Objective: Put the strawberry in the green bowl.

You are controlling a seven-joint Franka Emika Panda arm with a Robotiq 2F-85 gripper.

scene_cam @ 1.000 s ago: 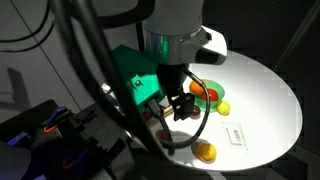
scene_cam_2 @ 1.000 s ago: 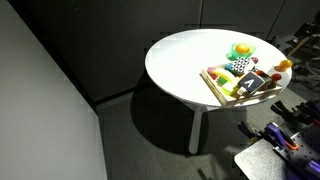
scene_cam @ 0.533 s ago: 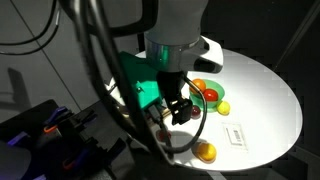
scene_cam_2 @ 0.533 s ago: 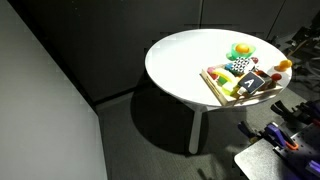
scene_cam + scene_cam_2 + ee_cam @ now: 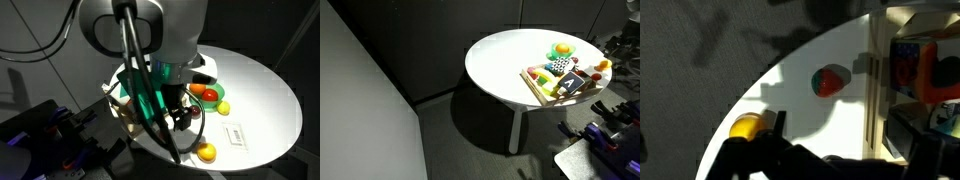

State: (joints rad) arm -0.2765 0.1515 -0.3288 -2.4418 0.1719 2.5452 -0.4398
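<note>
The strawberry (image 5: 830, 80) is a small red fruit with a green patch, lying on the white table beside the wooden tray (image 5: 876, 70) in the wrist view. It also shows in an exterior view (image 5: 590, 72). The green bowl (image 5: 199, 85) holds a red and an orange fruit and stands past the tray; it also shows in an exterior view (image 5: 553, 52). My gripper (image 5: 850, 150) hangs above the table near the strawberry, open and empty. It shows dark below the wrist in an exterior view (image 5: 180, 112), where it is beside the strawberry.
A yellow lemon (image 5: 222, 108) lies beside the bowl. An orange fruit (image 5: 206, 152) sits near the table's edge, and a white label (image 5: 235, 133) lies on the table. The tray of toys (image 5: 552, 83) fills the table's side near the arm.
The arm has come down a little, so the upper links now cover more of the view. The gripper has shifted slightly. The fruits and the bowl have not moved.
</note>
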